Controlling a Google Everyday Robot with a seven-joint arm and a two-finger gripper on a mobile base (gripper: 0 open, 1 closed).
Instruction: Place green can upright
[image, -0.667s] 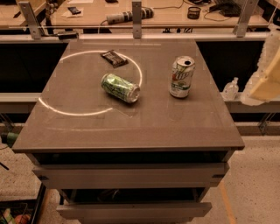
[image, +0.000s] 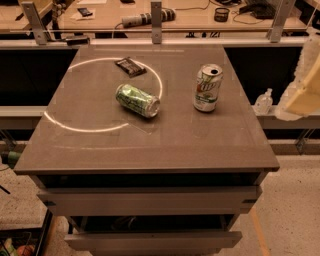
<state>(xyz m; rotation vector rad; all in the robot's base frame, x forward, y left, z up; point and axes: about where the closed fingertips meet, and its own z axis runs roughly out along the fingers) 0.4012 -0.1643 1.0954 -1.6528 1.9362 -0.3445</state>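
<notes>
The green can (image: 137, 100) lies on its side near the middle of the grey table top (image: 150, 145), its silver end facing front right, partly inside a pale ring of light. My gripper (image: 302, 87) shows as a pale, blurred shape at the right edge of the camera view. It is off the table's right side, well away from the can and holding nothing I can see.
A mainly white can with green lettering (image: 207, 87) stands upright to the right of the green can. A dark flat packet (image: 131, 66) lies behind it. A small clear bottle (image: 263, 101) stands on the ledge to the right. Drawers (image: 150, 200) stand partly open below.
</notes>
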